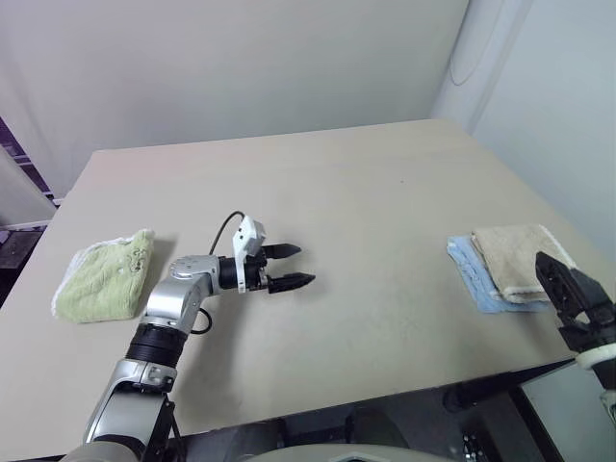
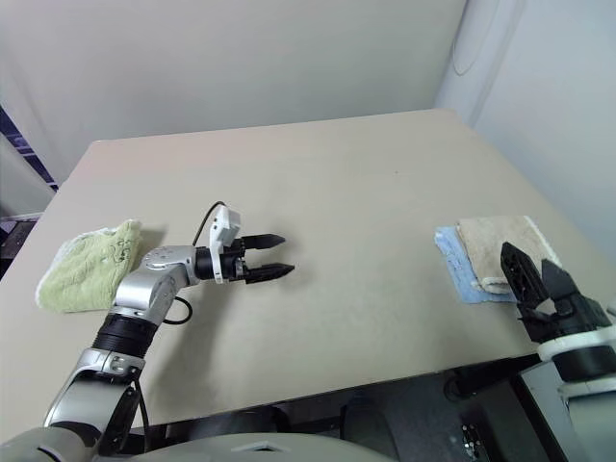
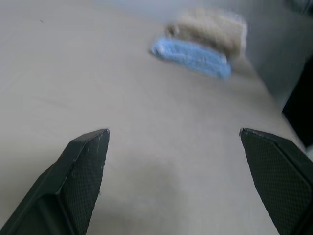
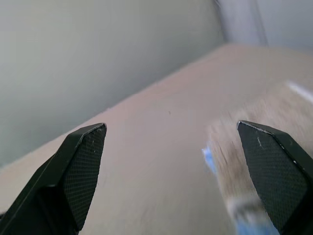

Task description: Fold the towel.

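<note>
Folded tan towel (image 1: 518, 257) at the right edge of the surface (image 1: 346, 202).

The towel is a beige-tan terry cloth, folded into a compact rectangle several layers thick, with a pale, whitish border showing along its near end. It lies flat on top of a light blue folded towel (image 1: 474, 274), set toward that one's right side so that a strip of blue shows along the left and the near end. The stack sits close to the right rim of the surface, toward the near corner. From the left wrist view the tan cloth reads as the upper, fluffier layer over the blue one.
</note>
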You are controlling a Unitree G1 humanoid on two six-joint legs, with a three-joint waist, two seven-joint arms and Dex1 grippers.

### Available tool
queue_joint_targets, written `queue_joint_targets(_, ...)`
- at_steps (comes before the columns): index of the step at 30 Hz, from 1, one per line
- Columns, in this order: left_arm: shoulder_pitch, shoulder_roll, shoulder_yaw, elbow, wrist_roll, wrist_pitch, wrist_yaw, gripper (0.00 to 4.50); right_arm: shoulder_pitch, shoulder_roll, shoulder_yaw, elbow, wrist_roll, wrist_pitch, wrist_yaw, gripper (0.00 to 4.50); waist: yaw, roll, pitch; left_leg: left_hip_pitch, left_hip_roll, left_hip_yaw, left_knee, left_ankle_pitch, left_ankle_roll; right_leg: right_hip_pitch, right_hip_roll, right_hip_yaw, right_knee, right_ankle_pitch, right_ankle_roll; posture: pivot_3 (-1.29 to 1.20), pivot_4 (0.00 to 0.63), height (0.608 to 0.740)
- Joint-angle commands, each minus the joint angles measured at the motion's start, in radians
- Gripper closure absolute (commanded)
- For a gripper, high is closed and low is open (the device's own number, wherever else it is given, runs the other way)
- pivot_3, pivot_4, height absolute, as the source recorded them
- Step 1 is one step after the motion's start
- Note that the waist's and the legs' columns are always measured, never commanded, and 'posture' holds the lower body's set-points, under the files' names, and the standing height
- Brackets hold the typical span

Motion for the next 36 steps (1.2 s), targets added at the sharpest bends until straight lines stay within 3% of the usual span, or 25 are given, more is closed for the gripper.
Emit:
queue_joint_targets(1,-0.010,0.075,0.081,-0.076,-0.127,0.156,-0.043,0.00,-0.070,-0.032,0.076,0.045,-0.136,-0.033,0.012,0.03,0.000,-0.001,0.000,0.000,0.000,0.000,0.000,0.000,0.000,0.000,0.000,0.000,0.000,0.000,0.000,0.00,0.000,0.740)
queue_joint_targets(6,0.080,0.195,0.081,-0.182,-0.154,0.207,-0.095,0.00,-0.153,-0.037,0.142,0.116,-0.225,-0.069,0.080,0.03,0.008,0.001,0.001,-0.001,-0.001,0.000,-0.001,0.000,0.000,-0.002,0.001,0.000,0.000,-0.003,-0.001,0.00,0.000,0.740)
queue_joint_targets(8,0.113,0.220,0.080,-0.221,-0.154,0.210,-0.094,0.00,-0.176,-0.033,0.156,0.132,-0.242,-0.077,0.098,0.03,0.005,0.004,0.003,-0.001,-0.009,-0.016,-0.003,0.000,0.001,0.010,-0.007,-0.015,-0.003,-0.005,0.000,0.00,0.000,0.740)
queue_joint_targets(12,0.145,0.227,0.086,-0.267,-0.164,0.215,-0.068,0.00,-0.205,-0.036,0.185,0.138,-0.233,-0.063,0.135,0.03,0.016,0.014,0.012,0.002,-0.060,-0.094,-0.002,0.003,0.003,0.037,-0.035,-0.063,0.004,-0.024,0.008,0.00,0.000,0.740)
queue_joint_targets(14,0.152,0.230,0.088,-0.283,-0.171,0.220,-0.058,0.00,-0.219,-0.034,0.195,0.150,-0.237,-0.054,0.130,0.03,0.036,0.018,0.015,0.006,-0.085,-0.135,-0.002,0.007,0.003,0.044,-0.038,-0.070,0.006,-0.033,0.018,0.00,0.000,0.740)
queue_joint_targets(17,0.166,0.238,0.091,-0.307,-0.174,0.225,-0.049,0.00,-0.237,-0.038,0.206,0.182,-0.249,-0.045,0.133,0.03,0.062,0.019,0.014,0.008,-0.084,-0.135,-0.005,0.008,0.001,0.041,-0.039,-0.065,0.010,-0.033,0.013,0.00,0.000,0.740)
queue_joint_targets(21,0.183,0.264,0.098,-0.331,-0.180,0.236,-0.051,0.00,-0.254,-0.024,0.211,0.186,-0.283,-0.088,0.173,0.03,0.053,0.016,0.016,0.008,-0.095,-0.143,-0.018,0.012,-0.005,0.042,-0.041,-0.061,0.009,-0.035,0.011,0.00,0.000,0.740)
queue_joint_targets(24,0.187,0.285,0.096,-0.337,-0.174,0.228,-0.048,0.00,-0.265,-0.015,0.211,0.198,-0.286,-0.085,0.161,0.03,0.032,0.015,0.018,0.017,-0.139,-0.193,-0.023,0.022,0.000,0.055,-0.068,-0.085,0.024,-0.052,0.028,0.00,0.000,0.740)
queue_joint_targets(27,0.180,0.302,0.093,-0.356,-0.187,0.239,-0.044,0.00,-0.278,-0.007,0.209,0.208,-0.262,-0.069,0.150,0.03,0.034,0.016,0.018,0.022,-0.185,-0.263,-0.023,0.025,-0.001,0.057,-0.070,-0.087,0.025,-0.062,0.039,0.00,0.000,0.740)
queue_joint_targets(30,0.162,0.307,0.095,-0.355,-0.198,0.252,-0.034,0.00,-0.289,-0.004,0.207,0.223,-0.274,-0.072,0.148,0.03,0.038,0.013,0.017,0.022,-0.185,-0.254,-0.031,0.028,-0.008,0.044,-0.070,-0.070,0.027,-0.062,0.033,0.00,0.000,0.740)
queue_joint_targets(36,0.144,0.314,0.091,-0.375,-0.211,0.281,-0.018,0.00,-0.281,0.022,0.199,0.210,-0.291,-0.116,0.171,0.03,0.033,0.012,0.018,0.019,-0.183,-0.239,-0.039,0.029,-0.010,0.036,-0.070,-0.054,0.027,-0.061,0.032,0.00,0.000,0.740)
